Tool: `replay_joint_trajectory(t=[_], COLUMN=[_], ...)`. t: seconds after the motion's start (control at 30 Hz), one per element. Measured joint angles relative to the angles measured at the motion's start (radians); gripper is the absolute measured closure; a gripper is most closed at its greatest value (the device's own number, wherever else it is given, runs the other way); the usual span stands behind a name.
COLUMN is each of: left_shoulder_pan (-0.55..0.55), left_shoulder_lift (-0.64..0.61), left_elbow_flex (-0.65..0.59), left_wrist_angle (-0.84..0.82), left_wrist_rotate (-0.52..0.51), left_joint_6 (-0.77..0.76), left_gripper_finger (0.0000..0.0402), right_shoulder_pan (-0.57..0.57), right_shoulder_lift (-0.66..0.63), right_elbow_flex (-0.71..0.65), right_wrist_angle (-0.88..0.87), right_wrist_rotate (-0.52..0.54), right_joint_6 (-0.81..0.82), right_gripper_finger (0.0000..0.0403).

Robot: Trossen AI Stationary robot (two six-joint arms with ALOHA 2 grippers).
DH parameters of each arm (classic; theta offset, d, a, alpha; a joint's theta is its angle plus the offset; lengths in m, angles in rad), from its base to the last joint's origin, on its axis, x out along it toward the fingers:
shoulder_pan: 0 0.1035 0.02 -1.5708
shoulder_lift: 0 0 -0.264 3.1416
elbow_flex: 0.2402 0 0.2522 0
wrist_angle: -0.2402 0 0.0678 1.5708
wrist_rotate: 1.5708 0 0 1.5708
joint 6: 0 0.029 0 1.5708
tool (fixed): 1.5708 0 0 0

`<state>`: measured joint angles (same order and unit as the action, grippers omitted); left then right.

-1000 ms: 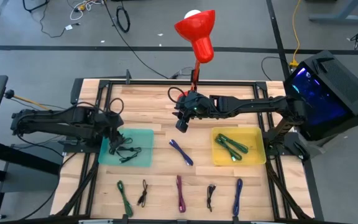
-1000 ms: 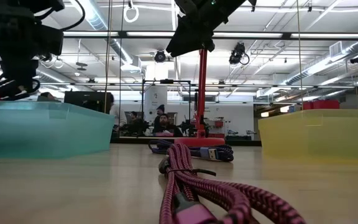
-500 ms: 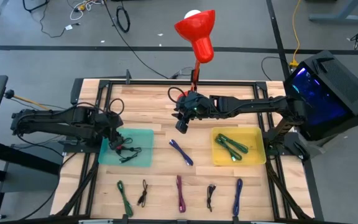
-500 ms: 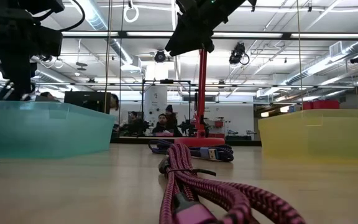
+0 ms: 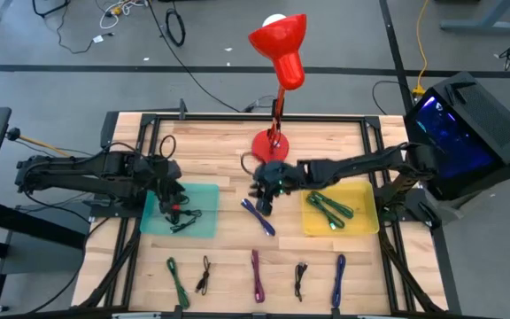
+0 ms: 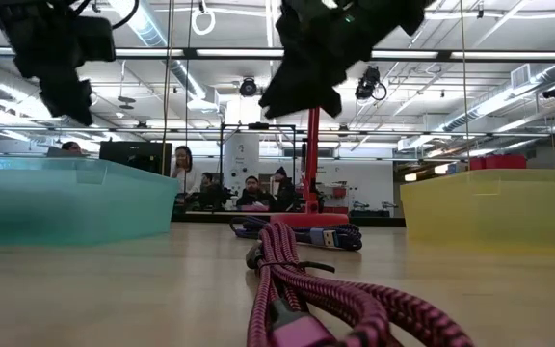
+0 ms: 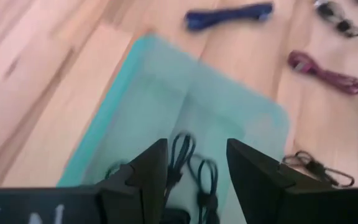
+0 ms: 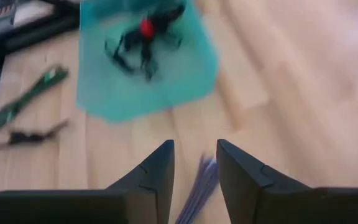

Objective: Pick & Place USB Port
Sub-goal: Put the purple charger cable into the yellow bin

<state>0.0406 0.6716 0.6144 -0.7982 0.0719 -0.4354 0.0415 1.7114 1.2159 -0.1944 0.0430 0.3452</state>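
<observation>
On the left of the desk (image 5: pixel 211 164) the left gripper (image 5: pixel 171 197) hangs over the teal tray (image 5: pixel 204 197), its fingers spread and empty; black cables (image 5: pixel 182 218) lie in the tray directly beneath it. Further right, the blue cable (image 5: pixel 258 216) rests on bare wood between the teal tray and the yellow tray (image 5: pixel 361 190), its long axis running diagonally from upper left to lower right in the overhead view. The right gripper (image 5: pixel 265 199) hovers high above that cable's upper end, fingers parted with nothing between them, and is clearly the nearer arm. Judging from this, the cable sits well below and slightly ahead of its fingers, so a long descent is still needed to straddle it.
</observation>
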Motion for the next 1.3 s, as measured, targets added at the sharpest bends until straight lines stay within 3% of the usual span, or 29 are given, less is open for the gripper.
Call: replay_joint_trajectory(t=[0.13,0.33,0.53,0.73,0.93,1.1,1.3], left_shoulder_pan=[0.000,0.000,0.000,0.000,0.000,0.000,0.000], left_shoulder_lift=[0.000,0.000,0.000,0.001,0.001,0.002,0.002], left_elbow_flex=[0.000,0.000,0.000,0.000,0.000,0.000,0.000], left_wrist_angle=[0.062,0.068,0.069,0.076,0.078,0.078,0.077], left_wrist_rotate=[-0.024,-0.079,-0.079,-0.079,-0.083,-0.086,-0.087], left_joint_6=[0.036,0.057,0.063,0.081,0.081,0.082,0.083], left_gripper_finger=[0.0230,0.0230,0.0230,0.0230,0.0230,0.0230,0.0230], right_shoulder_pan=[0.057,0.125,0.137,0.137,0.136,0.137,0.139], right_shoulder_lift=[0.000,0.000,0.034,0.182,0.245,0.252,0.252], right_elbow_flex=[-0.063,-0.074,-0.065,0.081,0.226,0.228,0.221], right_wrist_angle=[0.050,0.011,0.001,-0.137,-0.349,-0.377,-0.423], right_wrist_rotate=[0.005,0.117,0.075,-0.009,0.063,0.052,0.054], right_joint_6=[0.056,0.058,0.058,0.033,0.017,0.057,0.101], right_gripper_finger=[0.0282,0.0285,0.0294,0.0303,0.0305,0.0301,0.0267])
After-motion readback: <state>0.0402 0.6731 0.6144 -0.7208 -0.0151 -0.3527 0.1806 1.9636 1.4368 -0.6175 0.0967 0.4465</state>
